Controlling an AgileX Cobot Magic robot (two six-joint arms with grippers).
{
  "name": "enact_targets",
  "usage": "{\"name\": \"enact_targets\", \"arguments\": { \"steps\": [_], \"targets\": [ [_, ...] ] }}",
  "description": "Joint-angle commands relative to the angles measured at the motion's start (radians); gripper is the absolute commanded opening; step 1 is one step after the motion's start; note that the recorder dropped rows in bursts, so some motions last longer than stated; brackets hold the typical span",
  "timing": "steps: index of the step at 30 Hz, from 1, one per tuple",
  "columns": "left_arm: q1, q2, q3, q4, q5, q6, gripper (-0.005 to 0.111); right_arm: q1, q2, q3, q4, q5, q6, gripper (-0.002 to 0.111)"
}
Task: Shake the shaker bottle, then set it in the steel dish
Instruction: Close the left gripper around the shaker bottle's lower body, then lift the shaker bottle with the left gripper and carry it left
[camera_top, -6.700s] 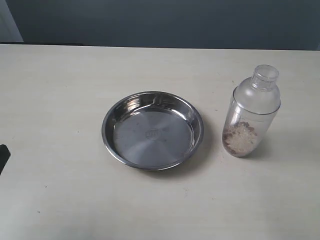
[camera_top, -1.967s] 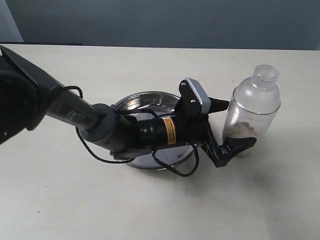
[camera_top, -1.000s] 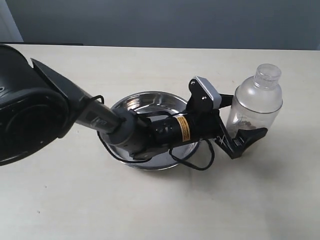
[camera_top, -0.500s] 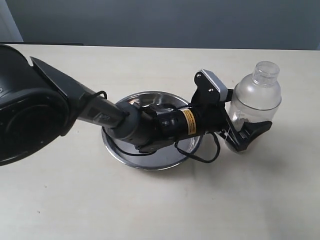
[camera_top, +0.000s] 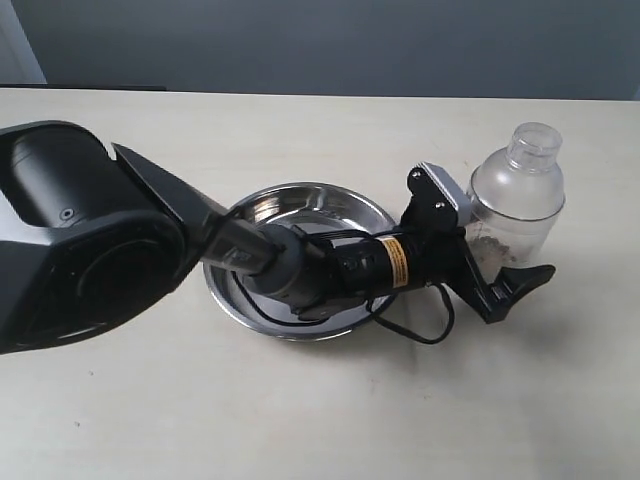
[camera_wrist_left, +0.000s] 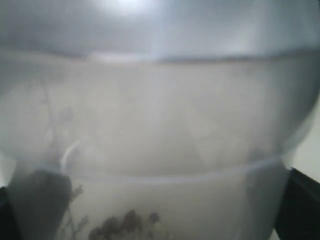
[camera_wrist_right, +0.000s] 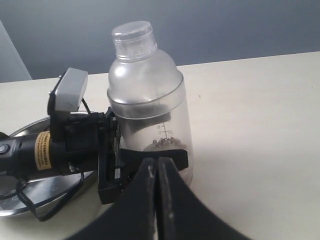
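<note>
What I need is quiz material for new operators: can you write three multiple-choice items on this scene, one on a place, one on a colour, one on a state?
1. Where is the shaker bottle relative to the steel dish? A inside it; B beside it, on the table; C under it.
2. What colour is the label on the left arm? A blue; B yellow; C green.
3. How is the right gripper? A shut, empty; B wide open; C shut on the bottle.
Key: 1 B, it stands outside the rim; 2 B, a yellow band near the wrist; 3 A, its fingers meet with nothing between.
</note>
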Motion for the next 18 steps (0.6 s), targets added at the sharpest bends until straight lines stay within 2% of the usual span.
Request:
{"name": "enact_targets", "arguments": {
  "steps": [1,7,10,13,16,17,18],
  "targets": [
    [-0.008,-0.002,-0.029,-0.045,0.043,0.016,0.095,0.001,-0.004,0.001,-0.001,-0.01,-0.001,-0.001],
    [-0.01,-0.002,-0.05,-0.118,0.091,0.016,0.095,0.001,-0.004,0.001,-0.001,-0.01,-0.001,-0.001],
    [-0.01,-0.002,-0.061,-0.12,0.111,0.016,0.086,0.001,-0.004,0.001,-0.001,-0.01,-0.001,-0.001],
    [-0.01,-0.002,-0.069,-0.119,0.117,0.016,0.062,0.001,-0.004,0.001,-0.001,-0.01,-0.001,-0.001],
    [-0.01,-0.002,-0.069,-0.116,0.131,0.005,0.025,0.001,-0.004,0.001,-0.001,-0.01,-0.001,-0.001],
    [-0.01,-0.002,-0.069,-0.11,0.148,-0.006,0.0,0.001,-0.004,0.001,-0.001,-0.01,-0.001,-0.001],
    [-0.01,-0.002,-0.069,-0.11,0.155,-0.022,0.002,0.001,-0.004,0.001,-0.001,-0.01,-0.001,-0.001]
  ]
}}
